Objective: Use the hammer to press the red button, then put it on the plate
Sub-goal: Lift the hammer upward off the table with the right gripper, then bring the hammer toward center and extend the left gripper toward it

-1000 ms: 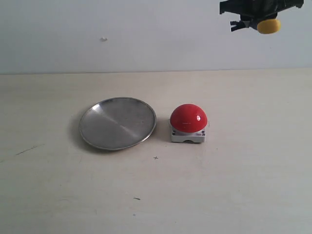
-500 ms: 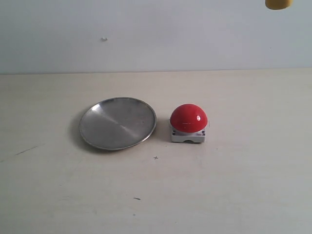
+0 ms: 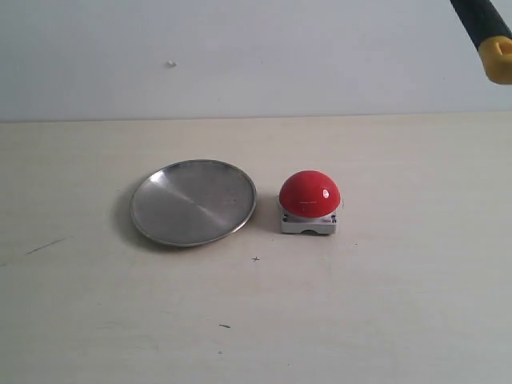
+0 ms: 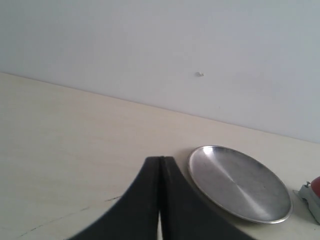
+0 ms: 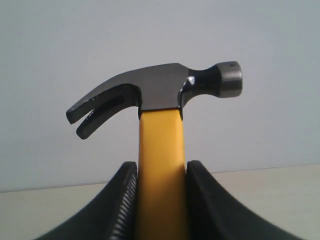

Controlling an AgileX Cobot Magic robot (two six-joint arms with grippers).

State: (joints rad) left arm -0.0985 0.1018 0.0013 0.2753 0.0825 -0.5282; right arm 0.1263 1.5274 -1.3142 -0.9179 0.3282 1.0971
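Pale wall (image 5: 60, 45) behind; hammer (image 5: 165, 90) handle clamped inside right claw (image 5: 160, 172)

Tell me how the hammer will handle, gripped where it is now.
The hammer looks top-heavy: its dark metal head sits well clear of the right gripper, so it may pivot when swung. The smooth yellow shaft could slip, though ribbed pads clamp it on both sides. It seems rigid.

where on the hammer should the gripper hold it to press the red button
Probably as the right gripper has it: on the hammer's yellow handle just below the head, a finger on each side. The handle's sides run straight and parallel there, which suits the ribbed pads, and the round striking face is left clear to meet the red button.
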